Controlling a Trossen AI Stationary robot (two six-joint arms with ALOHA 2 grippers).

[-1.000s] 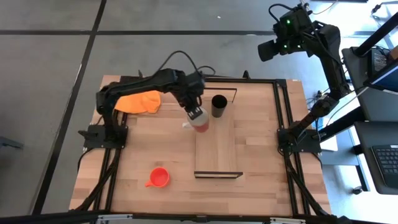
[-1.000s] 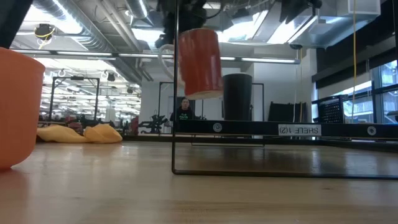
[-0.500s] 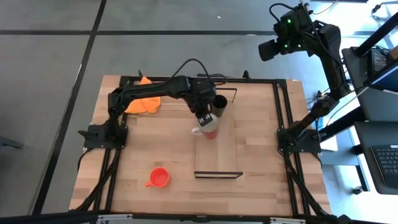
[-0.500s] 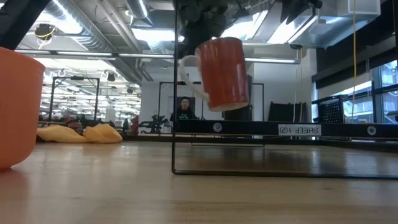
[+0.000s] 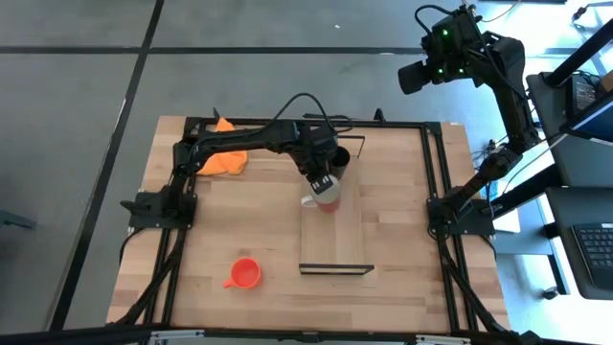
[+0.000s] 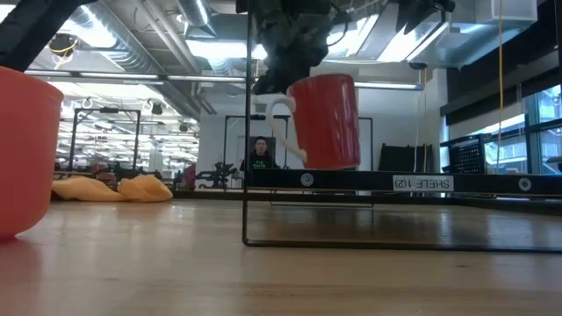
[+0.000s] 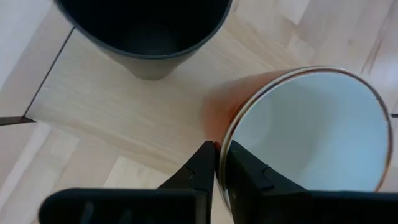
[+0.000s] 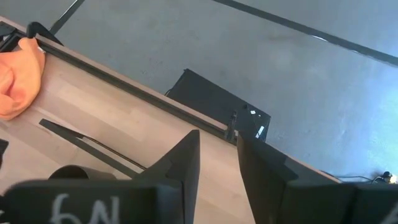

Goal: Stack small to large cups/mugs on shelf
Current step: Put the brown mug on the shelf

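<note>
The red mug with a white inside hangs slightly tilted from my left gripper over the far part of the shelf, its handle toward the table's left. The black mug stands on the shelf's far end, just beyond it. The small orange mug stands on the tabletop near the left front. My right gripper waits open, high off the far right corner. My left gripper holds the red mug by its rim on the side facing the black mug, one finger inside and one outside. The fingers come from above, pointing down. The mug hangs slightly tilted below them, its base just above the shelf board.
An orange cloth lies at the table's far left. The shelf's thin black end frame stands at its near end. The near half of the shelf board is bare. A person stands far behind the table.
My left gripper has carried the red mug toward the table's right, from beside the shelf to over its far part, and down. The mug now hangs slightly tilted, close to the black mug.
</note>
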